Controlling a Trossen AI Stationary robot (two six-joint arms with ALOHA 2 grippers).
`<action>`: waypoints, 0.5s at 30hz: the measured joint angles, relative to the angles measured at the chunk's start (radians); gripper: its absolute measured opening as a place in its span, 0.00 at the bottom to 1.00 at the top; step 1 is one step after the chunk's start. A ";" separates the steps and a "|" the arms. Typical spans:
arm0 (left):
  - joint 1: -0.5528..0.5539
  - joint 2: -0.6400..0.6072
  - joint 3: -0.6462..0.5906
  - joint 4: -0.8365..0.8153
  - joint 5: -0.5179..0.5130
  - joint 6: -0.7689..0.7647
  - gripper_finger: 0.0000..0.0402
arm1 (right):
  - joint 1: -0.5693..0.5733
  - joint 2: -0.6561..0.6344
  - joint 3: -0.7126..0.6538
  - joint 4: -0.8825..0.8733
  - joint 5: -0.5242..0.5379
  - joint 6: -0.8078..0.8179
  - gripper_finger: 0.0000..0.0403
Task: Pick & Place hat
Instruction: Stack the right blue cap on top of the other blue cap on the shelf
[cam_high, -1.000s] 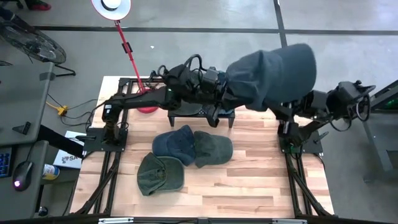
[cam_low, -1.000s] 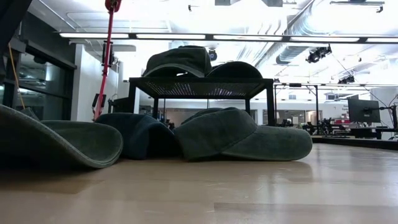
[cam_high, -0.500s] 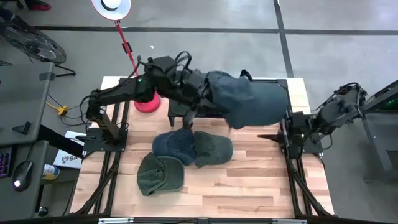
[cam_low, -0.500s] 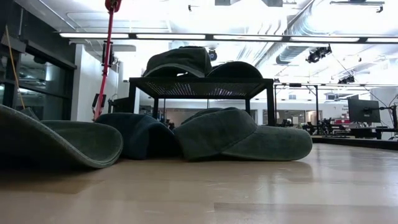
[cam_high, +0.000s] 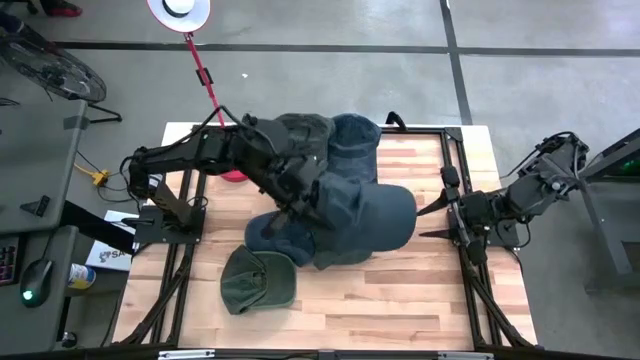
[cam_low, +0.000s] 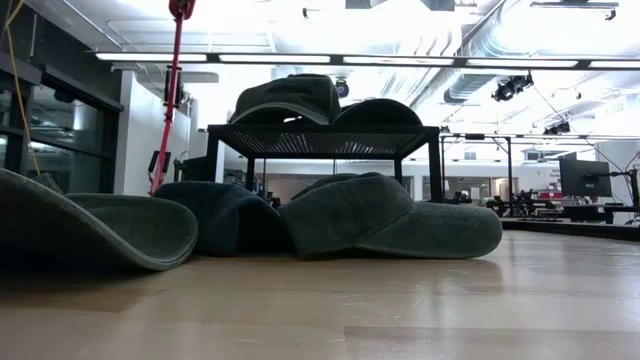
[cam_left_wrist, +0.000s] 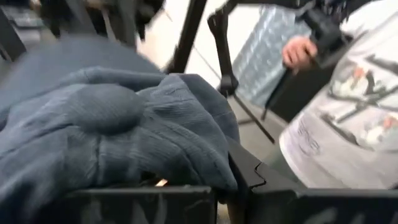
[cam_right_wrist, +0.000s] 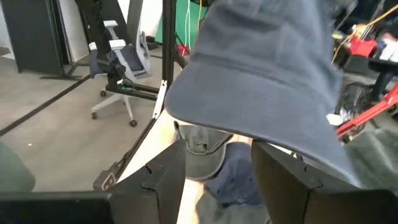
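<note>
L jaws clamped on blue hat (cam_high: 365, 205), swung down off rack toward table caps (cam_high: 258, 280); R gripper (cam_high: 432, 218) agape, empty, retreated—placement imminent.

The left gripper (cam_high: 300, 195) has swung its blue hat (cam_high: 365, 210) down — over the table's hats (right arm retracted).

Six caps: three on the table (cam_high: 400, 300), two on the rack (cam_low: 325, 140), one blue cap (cam_high: 370, 210) aloft.
</note>
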 joint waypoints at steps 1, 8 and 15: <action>-0.006 0.000 0.000 -0.023 0.000 0.000 0.00 | -0.002 0.000 0.000 0.004 0.005 -0.011 0.43; -0.052 0.001 0.000 -0.174 -0.100 -0.031 0.00 | -0.016 0.000 0.000 0.009 0.022 -0.031 0.43; -0.085 0.001 0.000 -0.175 -0.060 -0.045 0.00 | -0.049 0.048 0.000 0.101 0.026 -0.133 0.43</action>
